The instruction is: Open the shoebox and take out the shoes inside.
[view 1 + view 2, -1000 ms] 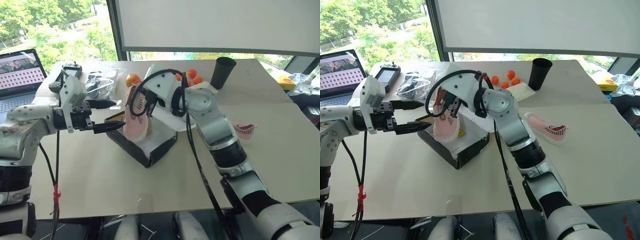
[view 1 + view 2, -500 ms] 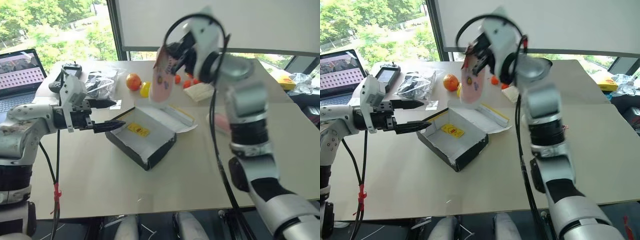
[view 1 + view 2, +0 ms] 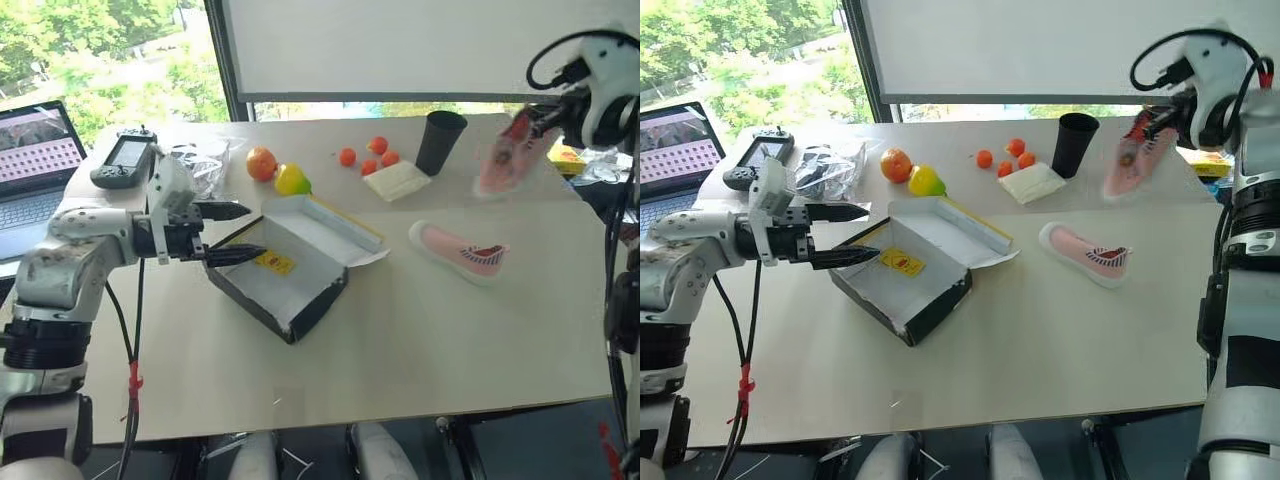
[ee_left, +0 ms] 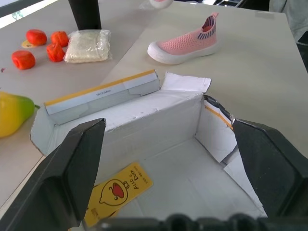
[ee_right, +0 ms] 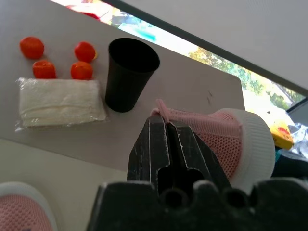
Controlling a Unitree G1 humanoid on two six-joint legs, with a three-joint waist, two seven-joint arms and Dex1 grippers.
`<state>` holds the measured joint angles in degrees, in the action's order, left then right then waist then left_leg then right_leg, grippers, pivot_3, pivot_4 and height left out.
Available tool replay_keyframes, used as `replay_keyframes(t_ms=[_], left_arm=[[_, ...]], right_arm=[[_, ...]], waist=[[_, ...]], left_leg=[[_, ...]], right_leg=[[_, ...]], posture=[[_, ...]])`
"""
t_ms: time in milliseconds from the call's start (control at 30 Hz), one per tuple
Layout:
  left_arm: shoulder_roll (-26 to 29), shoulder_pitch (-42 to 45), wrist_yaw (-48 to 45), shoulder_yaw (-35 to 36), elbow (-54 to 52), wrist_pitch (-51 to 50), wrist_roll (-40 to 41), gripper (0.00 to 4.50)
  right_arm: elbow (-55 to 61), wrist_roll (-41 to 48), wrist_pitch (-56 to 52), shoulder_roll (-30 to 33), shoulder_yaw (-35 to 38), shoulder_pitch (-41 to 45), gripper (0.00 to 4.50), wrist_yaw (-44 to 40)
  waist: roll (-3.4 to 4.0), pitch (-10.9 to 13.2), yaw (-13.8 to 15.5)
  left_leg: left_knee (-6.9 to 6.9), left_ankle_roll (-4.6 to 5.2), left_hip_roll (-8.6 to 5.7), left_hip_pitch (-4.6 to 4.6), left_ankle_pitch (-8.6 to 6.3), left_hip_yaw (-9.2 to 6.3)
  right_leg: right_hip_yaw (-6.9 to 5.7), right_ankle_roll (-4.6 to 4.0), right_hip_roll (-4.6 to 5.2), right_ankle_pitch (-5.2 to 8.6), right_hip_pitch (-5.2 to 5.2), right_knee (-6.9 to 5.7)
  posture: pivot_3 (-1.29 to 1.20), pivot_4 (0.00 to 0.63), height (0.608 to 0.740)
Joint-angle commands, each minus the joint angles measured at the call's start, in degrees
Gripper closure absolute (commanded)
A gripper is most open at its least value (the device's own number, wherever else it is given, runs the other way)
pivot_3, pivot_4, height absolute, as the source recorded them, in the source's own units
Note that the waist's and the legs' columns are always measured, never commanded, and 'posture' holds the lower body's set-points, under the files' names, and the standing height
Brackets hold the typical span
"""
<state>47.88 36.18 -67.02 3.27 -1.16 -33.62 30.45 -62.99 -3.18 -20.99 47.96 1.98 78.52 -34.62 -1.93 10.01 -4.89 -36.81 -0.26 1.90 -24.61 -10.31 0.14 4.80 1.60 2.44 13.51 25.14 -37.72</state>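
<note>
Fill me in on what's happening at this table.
A humanoid robot is emptying an open shoebox, which now holds just a yellow label. Its right claw is shut on one pink shoe, held in the air near the black cup. The other shoe lies on the table. The left claw is open at the box's edge.

- A pale beige table (image 3: 420,330) fills the middle of the scene, with a seam running across its right half.
- Behind the table's far edge stands a window (image 3: 100,50) with a dark upright frame post (image 3: 222,60); green trees in daylight show through the glass on the far left.
- A white roller blind (image 3: 400,45) covers the upper part of the window to the right of the post, leaving a narrow strip of greenery under its lower edge.
- Even daylight falls across the tabletop.
</note>
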Motion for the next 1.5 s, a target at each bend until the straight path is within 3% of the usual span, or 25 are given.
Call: replay_keyframes(t_ms=[33,300,567,700,900,1000,1033,1133,1233,1367,1500], left_arm=[[0.3,0.7,0.0,0.9,-0.7,1.0,-0.2,0.0],[1.1,-1.4,0.7,1.8,-3.2,-0.2,0.4,0.0],[1.8,-1.8,1.2,2.5,-3.8,-1.3,0.7,0.0],[1.8,-2.2,1.3,2.4,-4.1,-1.4,0.8,0.0],[1.5,-1.9,1.3,2.2,-3.4,-1.1,0.8,0.0],[0.1,-1.3,3.3,4.2,-2.3,-1.7,2.1,0.0],[-0.5,-1.3,4.4,5.1,-1.9,-1.5,2.3,0.0],[-1.6,-1.6,8.4,7.5,-0.6,-0.7,1.5,0.0],[-3.5,-3.4,18.6,11.4,2.3,6.6,-4.8,0.0],[-9.1,-8.2,32.5,20.1,3.2,15.2,-8.4,0.0],[-13.4,-17.8,37.6,20.8,-0.4,19.6,-11.9,0.0]], right_arm=[[-6.2,2.7,5.4,-1.1,5.9,0.6,4.38,12.2],[-10.8,8.0,6.6,-3.7,15.1,3.1,4.38,30.0],[-9.9,8.5,-0.2,-6.6,15.2,-2.8,4.38,29.7],[-7.1,9.3,-3.0,-5.8,16.0,-7.8,3.41,30.9],[2.0,7.3,-5.5,-1.6,14.0,-10.7,1.28,32.2],[12.7,4.6,-4.6,1.4,9.8,-12.6,0.28,26.7],[16.6,4.4,-3.8,2.3,8.6,-14.3,0.02,23.6],[29.0,4.7,-2.7,4.4,7.0,-21.6,0.02,16.7],[43.3,13.1,-8.8,2.0,15.4,-33.5,0.02,13.0],[60.3,17.0,-5.0,-8.8,24.4,-52.6,0.02,18.0],[67.1,16.1,5.8,-18.8,26.4,-67.1,0.02,21.0]], waist=[[0.0,0.0,-0.2],[0.18,0.2,-0.6],[0.18,0.2,-0.6],[0.18,0.2,-0.6],[0.35,0.3,-0.6],[0.41,0.3,-0.6],[0.42,0.3,-0.6],[0.38,0.3,-0.6],[0.25,0.3,-0.3],[0.2,0.2,0.6],[0.25,0.1,1.5]], left_leg=[[0.0,0.0,-0.01,-0.01,0.0,0.01],[0.01,0.0,-0.07,-0.03,0.0,0.04],[0.01,0.0,-0.07,-0.01,0.0,0.04],[0.0,0.0,-0.07,-0.01,0.0,0.04],[-0.01,0.0,-0.11,-0.02,0.0,0.05],[0.0,0.01,-0.08,0.0,0.0,0.07],[0.0,0.01,-0.09,0.0,0.0,0.07],[-0.01,0.01,-0.05,0.06,0.0,0.06],[-0.02,0.01,-0.04,0.19,0.0,0.06],[-0.03,0.03,0.0,0.42,-0.02,0.01],[-0.04,0.02,-0.07,0.4,-0.02,0.03]], right_leg=[[0.02,0.0,0.0,0.0,0.0,0.01],[0.13,0.04,0.02,0.0,0.01,0.01],[0.13,0.06,0.01,-0.01,-0.03,0.02],[0.13,0.07,0.02,-0.01,-0.06,0.04],[0.17,0.09,0.03,-0.02,-0.04,0.04],[0.2,0.11,0.0,-0.01,-0.01,0.02],[0.2,0.11,0.01,-0.01,0.0,0.0],[0.18,0.12,-0.03,0.0,-0.05,0.0],[0.17,0.13,-0.02,0.0,-0.2,0.02],[0.13,0.15,-0.01,-0.01,-0.56,0.1],[0.14,0.2,0.1,-0.03,-0.56,0.1]], posture=[[0.0,0.15,0.723],[0.0,0.15,0.723],[0.0,0.15,0.723],[0.0,0.15,0.723],[0.0,0.15,0.723],[0.0,0.15,0.723],[0.0,0.15,0.723],[0.0,0.15,0.723],[0.0,0.15,0.723],[0.0,0.15,0.723],[0.0,0.15,0.723]])
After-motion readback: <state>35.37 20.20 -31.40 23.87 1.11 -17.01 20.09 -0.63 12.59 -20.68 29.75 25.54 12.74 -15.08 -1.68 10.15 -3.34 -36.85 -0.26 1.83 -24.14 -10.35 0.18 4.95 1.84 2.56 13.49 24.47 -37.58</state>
